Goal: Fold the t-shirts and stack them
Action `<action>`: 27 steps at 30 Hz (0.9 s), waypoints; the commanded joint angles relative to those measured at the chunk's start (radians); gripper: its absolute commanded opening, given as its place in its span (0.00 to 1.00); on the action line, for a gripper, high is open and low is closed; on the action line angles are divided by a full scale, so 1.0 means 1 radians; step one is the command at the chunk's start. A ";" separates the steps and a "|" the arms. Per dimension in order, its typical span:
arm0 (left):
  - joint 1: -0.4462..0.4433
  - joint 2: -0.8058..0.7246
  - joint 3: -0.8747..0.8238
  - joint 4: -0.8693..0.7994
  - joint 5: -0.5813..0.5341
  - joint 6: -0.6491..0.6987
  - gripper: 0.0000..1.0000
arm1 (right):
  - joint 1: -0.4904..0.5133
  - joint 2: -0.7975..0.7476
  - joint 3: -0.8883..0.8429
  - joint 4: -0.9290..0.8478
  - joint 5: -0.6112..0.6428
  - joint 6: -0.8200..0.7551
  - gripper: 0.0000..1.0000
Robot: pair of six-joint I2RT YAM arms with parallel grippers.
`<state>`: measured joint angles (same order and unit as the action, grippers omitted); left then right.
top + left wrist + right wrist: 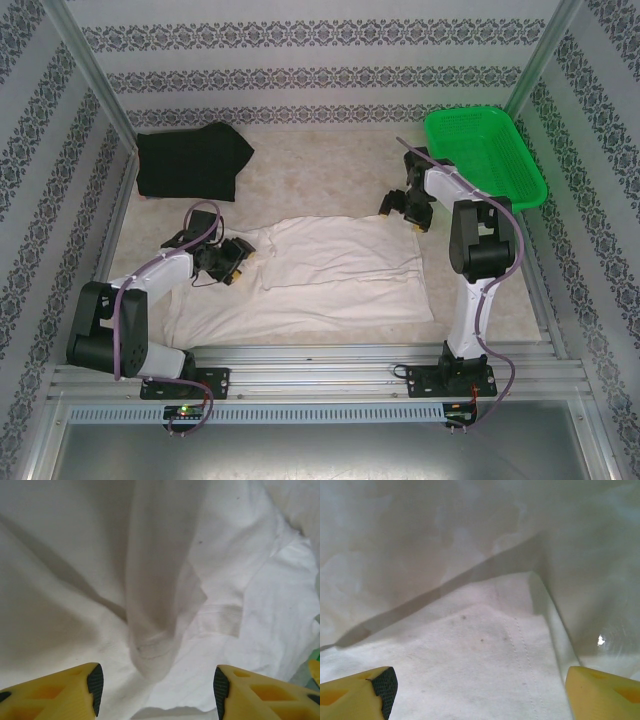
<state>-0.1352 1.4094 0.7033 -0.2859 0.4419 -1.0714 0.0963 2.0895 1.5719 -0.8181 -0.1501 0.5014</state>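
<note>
A cream t-shirt (330, 275) lies spread across the middle of the table, its upper part folded over. My left gripper (245, 263) hovers over its left end, open; in the left wrist view the yellow fingers (75, 692) stand wide apart over a folded sleeve (160, 630), with nothing between the pads. My right gripper (398, 215) sits above the shirt's back right corner, also open. The right wrist view shows the stitched hem corner (520, 645) below the gripper (480, 692). A black t-shirt (190, 162) lies folded flat at the back left.
A green mesh basket (485, 155) rests at the back right, just behind the right arm. Patterned walls and metal posts enclose the table. A metal rail (320, 375) runs along the near edge.
</note>
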 commanded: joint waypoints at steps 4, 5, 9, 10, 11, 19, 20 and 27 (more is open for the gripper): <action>0.009 0.040 0.033 0.039 0.012 -0.034 0.59 | 0.006 -0.034 -0.029 0.005 -0.008 0.003 0.88; 0.013 0.050 0.037 0.036 0.010 -0.030 0.59 | 0.006 -0.035 -0.032 0.007 -0.008 0.004 0.88; 0.022 0.089 0.058 0.006 0.006 -0.006 0.58 | 0.005 -0.038 -0.041 0.013 -0.009 0.005 0.88; 0.022 0.091 0.059 0.008 0.003 -0.005 0.58 | 0.005 -0.039 -0.042 0.013 -0.009 0.005 0.88; 0.022 0.087 0.064 0.012 -0.001 -0.005 0.58 | 0.005 -0.041 -0.043 0.013 -0.009 0.005 0.88; 0.022 0.053 0.199 -0.152 -0.038 0.138 0.58 | -0.004 -0.051 -0.052 0.013 -0.007 -0.001 0.88; 0.020 0.059 0.238 -0.202 -0.046 0.185 0.58 | -0.007 -0.052 -0.055 0.016 -0.010 -0.003 0.88; -0.034 0.228 0.501 -0.512 -0.120 0.495 0.57 | -0.013 -0.058 -0.062 0.026 -0.017 -0.007 0.88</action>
<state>-0.1410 1.5707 1.1500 -0.5953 0.3756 -0.7658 0.0933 2.0708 1.5280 -0.7948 -0.1509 0.5007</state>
